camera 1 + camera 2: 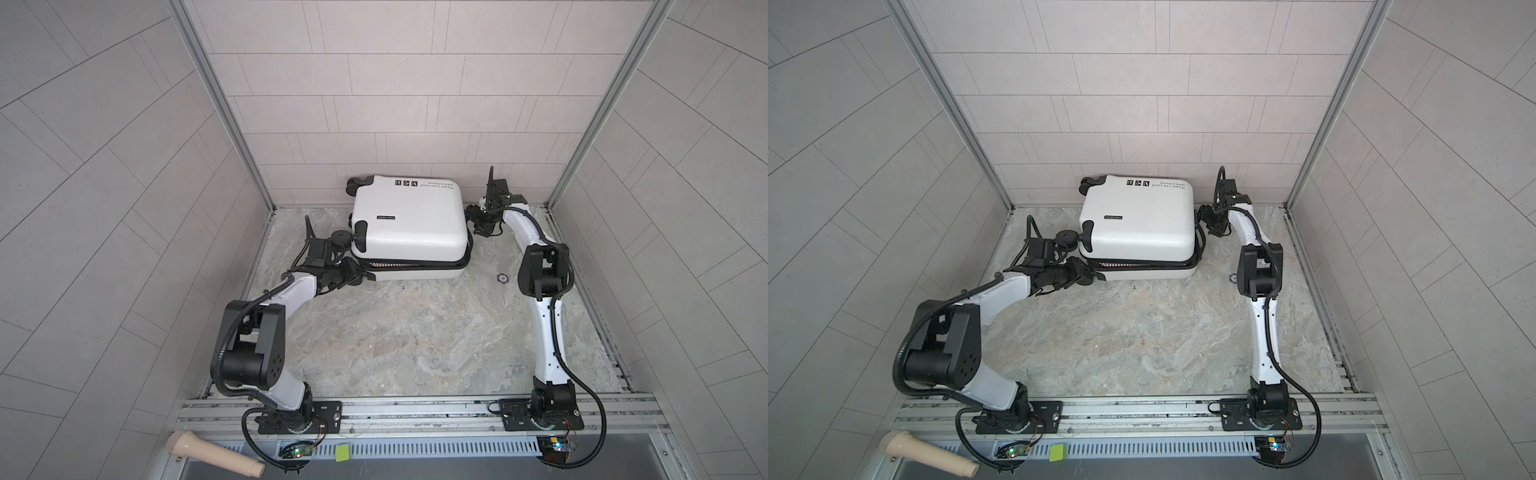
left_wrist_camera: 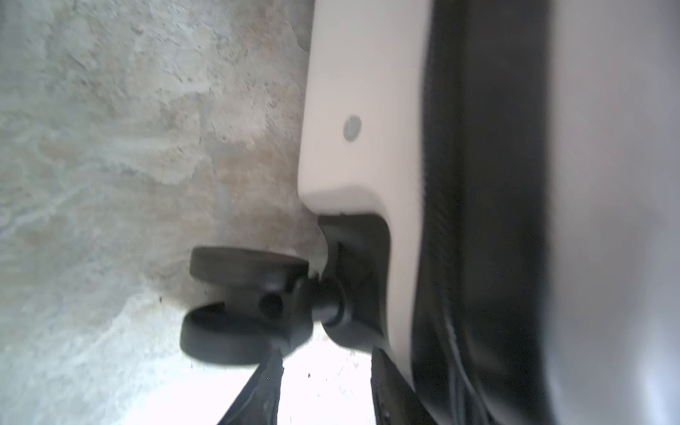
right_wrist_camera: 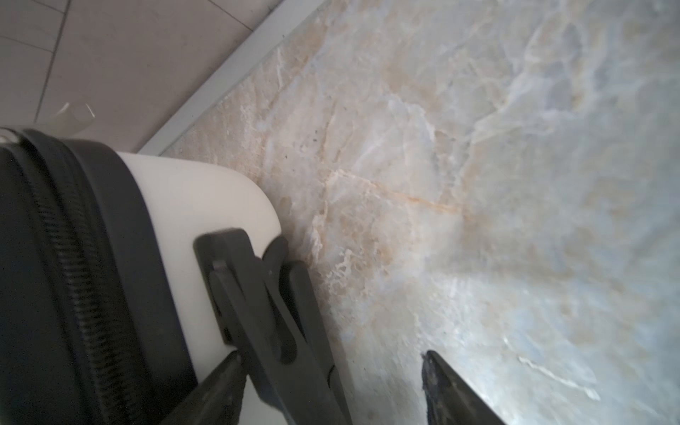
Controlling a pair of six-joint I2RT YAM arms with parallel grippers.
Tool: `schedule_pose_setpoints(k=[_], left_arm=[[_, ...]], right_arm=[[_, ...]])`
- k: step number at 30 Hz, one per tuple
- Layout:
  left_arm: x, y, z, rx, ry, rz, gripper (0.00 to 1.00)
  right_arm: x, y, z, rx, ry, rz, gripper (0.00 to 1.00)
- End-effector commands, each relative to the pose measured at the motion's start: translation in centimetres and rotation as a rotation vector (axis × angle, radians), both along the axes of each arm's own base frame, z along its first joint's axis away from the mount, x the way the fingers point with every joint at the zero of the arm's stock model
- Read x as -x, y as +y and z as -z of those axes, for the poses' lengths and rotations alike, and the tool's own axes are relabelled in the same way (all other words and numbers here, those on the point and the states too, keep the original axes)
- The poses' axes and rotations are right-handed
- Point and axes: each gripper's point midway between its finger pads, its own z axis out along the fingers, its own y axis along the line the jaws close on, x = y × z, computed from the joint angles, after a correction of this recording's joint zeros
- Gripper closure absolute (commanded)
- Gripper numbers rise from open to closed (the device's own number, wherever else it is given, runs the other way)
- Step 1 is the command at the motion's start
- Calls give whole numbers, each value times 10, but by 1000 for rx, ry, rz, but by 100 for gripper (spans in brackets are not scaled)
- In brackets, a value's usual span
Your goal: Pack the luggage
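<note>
Both top views look steeply down on the suitcase (image 1: pixel 407 224) (image 1: pixel 1138 220) from high in front, sharing the whole scene. Wrist views sit close against its opposite ends.

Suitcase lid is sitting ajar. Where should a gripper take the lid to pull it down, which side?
Probably the lid's near rim on the luggage, coming from the front, one jaw above, one in the gap. The domed shell is too wide to pinch; that thin edge stands clear of the lower shell.
</note>
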Motion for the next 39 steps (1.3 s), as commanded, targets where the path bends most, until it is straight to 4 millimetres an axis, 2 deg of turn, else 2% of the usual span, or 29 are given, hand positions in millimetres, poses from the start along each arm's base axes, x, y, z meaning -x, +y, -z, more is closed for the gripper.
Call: schedule_pose_setpoints(k=[1, 5, 9, 12, 17, 22, 27, 30, 35, 39], left_arm=[[9, -3, -35, -15, -100, 23, 53], [34, 9, -57, -68, -127, 8, 48], [49, 20, -85, -88, -201, -41, 43], [54, 30, -108, -81, -266, -81, 33], [41, 43, -129, -36, -278, -114, 29], [16, 49, -140, 118, -276, -175, 29], [-5, 47, -162, 286, -323, -234, 28], [-16, 43, -171, 356, -344, -231, 28], [-28, 54, -160, 289, -321, -241, 28], [-39, 72, -152, 271, -306, -279, 28]], right_arm=[[20, 11, -37, -3, -8, -38, 22], [37, -12, -48, 55, -11, 4, 21], [52, -29, -58, 72, -36, 48, 20], [65, -32, -66, 77, -57, 57, 20], [91, -23, -76, 50, -89, 41, 23], [128, -4, -86, 57, -132, 1, 24], [167, 34, -92, 116, -174, -104, 23], [188, 59, -88, 166, -179, -176, 23], [213, 95, -79, 187, -176, -267, 23], [224, 102, -77, 182, -176, -275, 23]])
